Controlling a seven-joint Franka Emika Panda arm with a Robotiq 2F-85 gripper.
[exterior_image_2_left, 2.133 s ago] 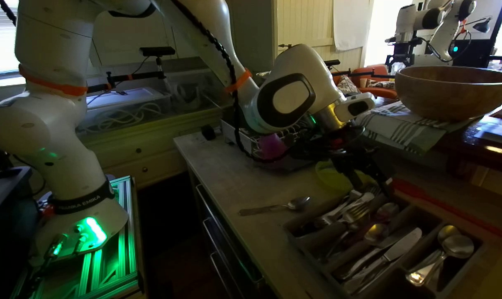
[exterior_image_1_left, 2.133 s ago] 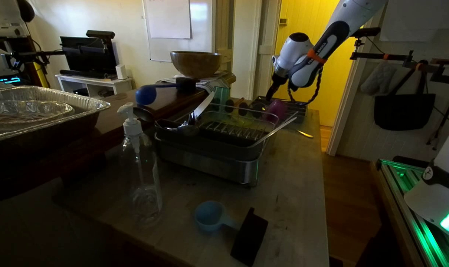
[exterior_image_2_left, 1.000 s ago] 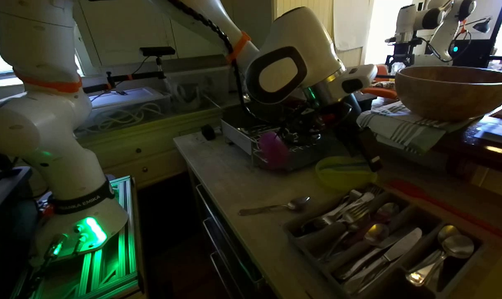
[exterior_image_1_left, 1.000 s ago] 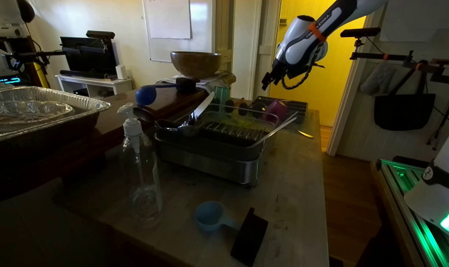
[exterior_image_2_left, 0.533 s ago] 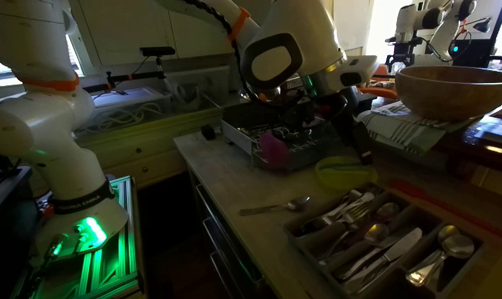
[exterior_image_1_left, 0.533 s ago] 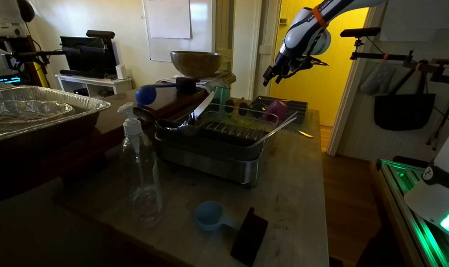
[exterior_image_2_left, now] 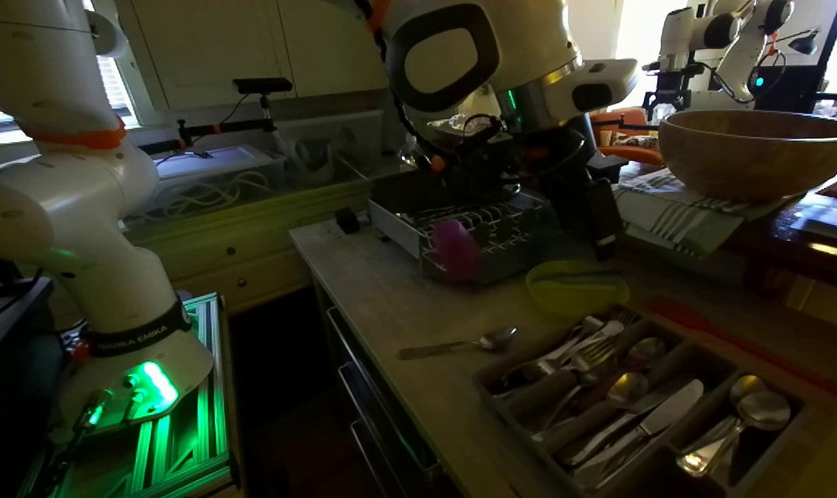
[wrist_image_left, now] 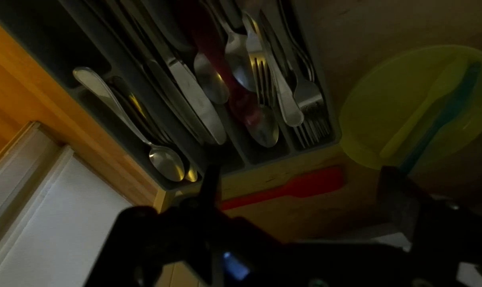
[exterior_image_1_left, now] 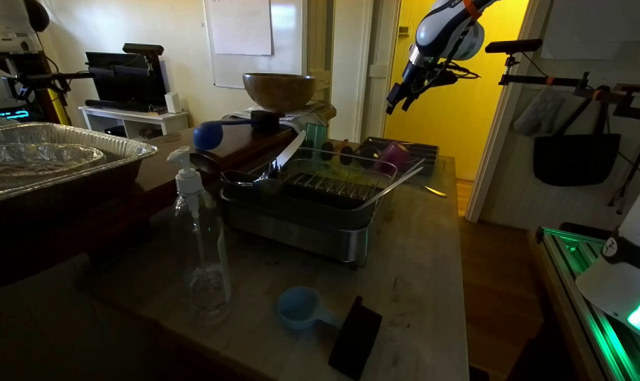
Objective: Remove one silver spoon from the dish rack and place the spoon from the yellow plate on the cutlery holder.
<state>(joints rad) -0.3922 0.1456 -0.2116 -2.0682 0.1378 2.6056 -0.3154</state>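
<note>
Gripper (exterior_image_1_left: pixel 398 108), black and two-fingered, hangs high in an exterior view, between one and two o'clock from the large rectangular grey wire dish rack (exterior_image_1_left: pixel 299 231) with its silvery base.

A silver metal spoon (exterior_image_2_left: pixel 484 340) lies on the pale wooden counter (exterior_image_2_left: pixel 391 297) in an exterior view, out of the rack, at ten o'clock from the grey compartmented cutlery holder (exterior_image_2_left: pixel 529 394) and apart from it; the shallow translucent yellow plate (exterior_image_2_left: pixel 576 303) sits at eleven.

In the wrist view the fingers (wrist_image_left: pixel 396 195) stand spread wide, pinching nothing. From between them, the holder lies toward half past ten, the plate at two with a yellow plastic utensil (wrist_image_left: pixel 409 121) and a blue plastic utensil (wrist_image_left: pixel 440 121) in it. A red plastic spoon (wrist_image_left: pixel 215 56) rests in the holder; it may be the plate's own, so I judge the step in hand is backing off after the placing. To do it well, rise straight until the fingers clear the plate and holder rims, keep them apart, then swing away.

Against a couple of seconds ago, the gripper hangs higher in both exterior views; silver spoon, holder and plate lie unmoved.
</note>
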